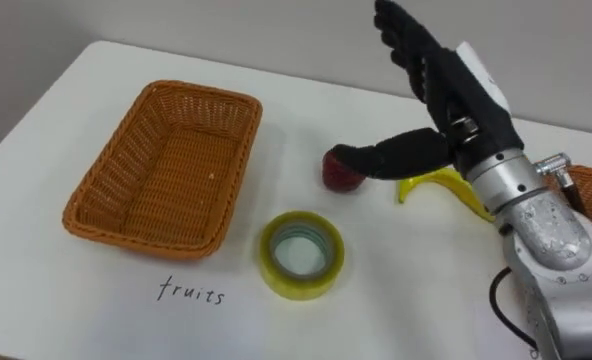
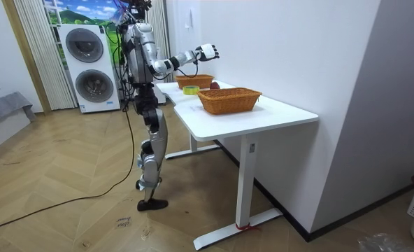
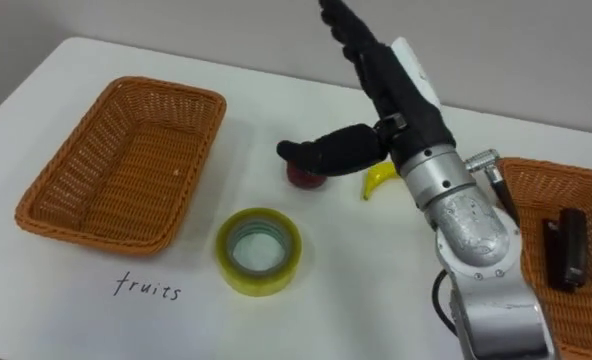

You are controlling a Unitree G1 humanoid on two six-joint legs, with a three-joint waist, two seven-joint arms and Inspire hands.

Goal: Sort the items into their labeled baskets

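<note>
table (image 1: 66,300): carries everything; the robot stands at its front edge, on the room view's left.
left basket (image 1: 166,165): on the table's left part, reaching from near the far edge toward the front.
writing (image 1: 191,292): on the table just before the left basket, near the front edge.
tape (image 1: 301,255): just right of the left basket's front right corner, toward the front edge.
apple (image 1: 339,172): mid-table, behind the tape, right of the left basket.
banana (image 1: 446,188): right of the apple, near it.
right basket (image 3: 536,215): at the table's right edge, right of the banana.
item (image 3: 566,248): in the right basket.
right hand (image 1: 441,75): above the apple and banana.
</note>
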